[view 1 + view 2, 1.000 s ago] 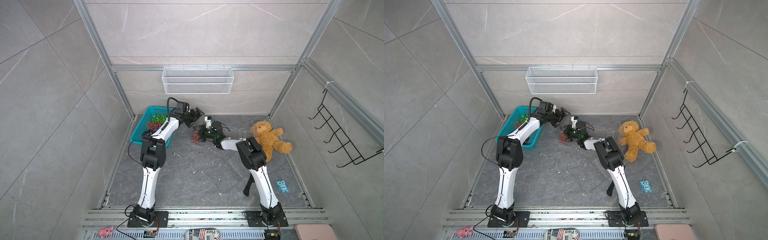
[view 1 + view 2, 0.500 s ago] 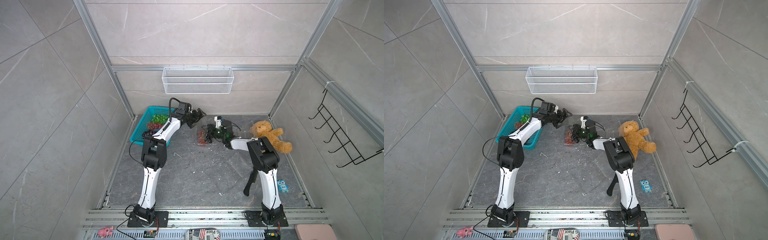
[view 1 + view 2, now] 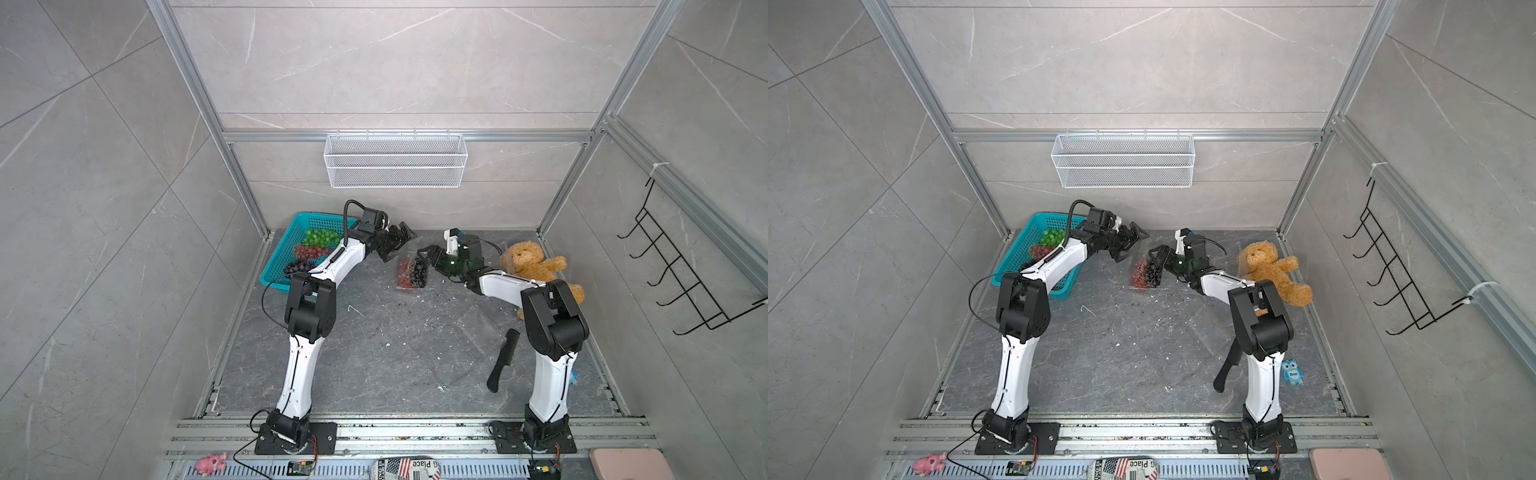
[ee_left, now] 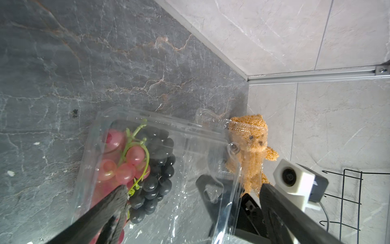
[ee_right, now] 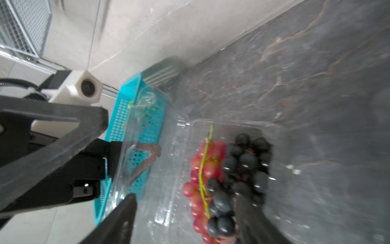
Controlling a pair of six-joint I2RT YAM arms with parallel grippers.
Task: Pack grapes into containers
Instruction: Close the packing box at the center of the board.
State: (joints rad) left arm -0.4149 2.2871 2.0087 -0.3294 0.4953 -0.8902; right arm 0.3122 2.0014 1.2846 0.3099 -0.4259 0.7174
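Right wrist: release step, dark grapes [image 5: 242,164] sit beside red grapes [image 5: 195,161] in clear container [image 5: 274,126].
Right gripper [image 3: 427,257], left gripper [image 3: 397,245] both spread; next probably calls for another bunch from teal basket [image 3: 279,253], container's nine o'clock.

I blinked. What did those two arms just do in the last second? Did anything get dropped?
The right gripper opened and drew back toward the teddy bear. It let go of what looks like the dark grapes, which now lie in the clear box beside the red grapes. The left gripper stayed open near the box. The basket stayed put.
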